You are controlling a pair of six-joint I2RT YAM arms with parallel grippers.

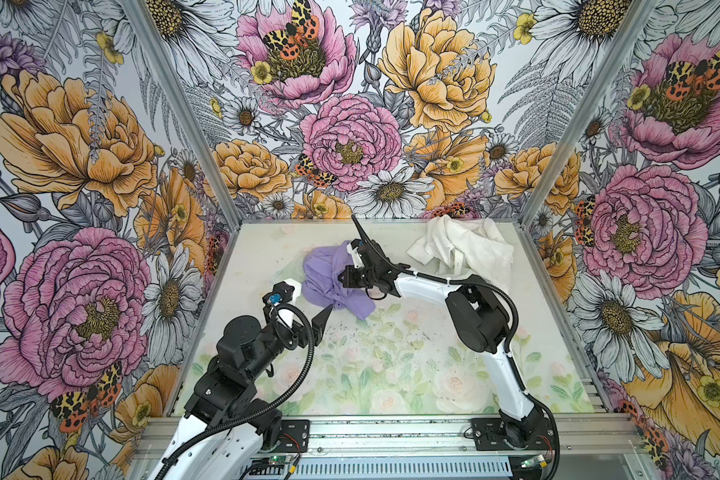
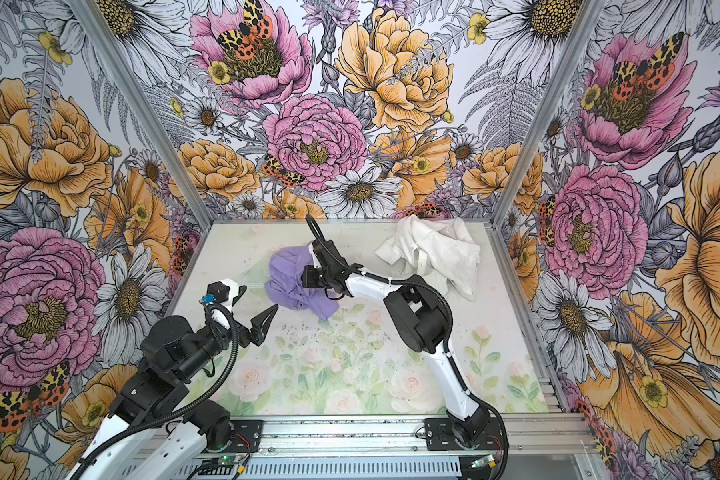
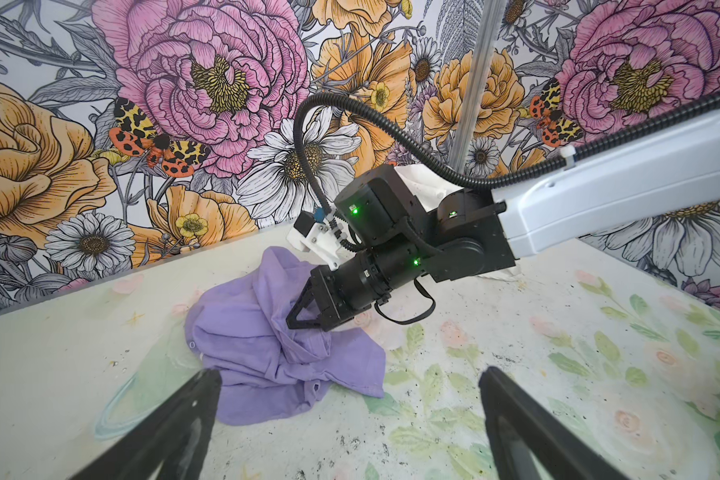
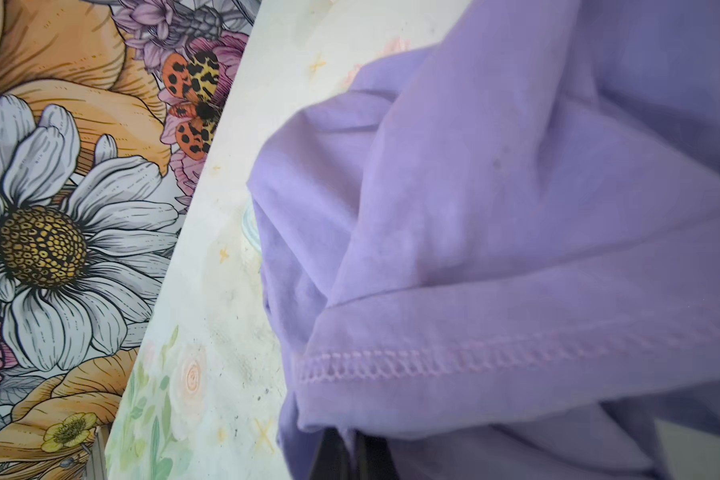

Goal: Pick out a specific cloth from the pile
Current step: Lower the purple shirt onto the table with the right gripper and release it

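One lavender piece to watch, and the cloth (image 1: 329,282) lies bunched on the table (image 1: 391,374), left of centre toward the back. It's well apart from the pile (image 1: 466,249), the white fabric heaped in the far right corner, and no white piece touches it. So the separating looks done, and what's left, I'd judge, is only to carry it clear or set it down for good. Right gripper (image 3: 292,322) comes in from the right side and is clamped shut on a fold of the purple fabric, which gathers up toward the pinch while the rest trails flat on the table. The right wrist view is a little over half cloth, with a stitched hem draped over the dark fingertips (image 4: 333,453). Further out, left gripper (image 3: 350,376) hangs near the cloth's front edge with its jaws spread wide and nothing between them. As far as the left wrist view shows, it isn't touching the fabric.
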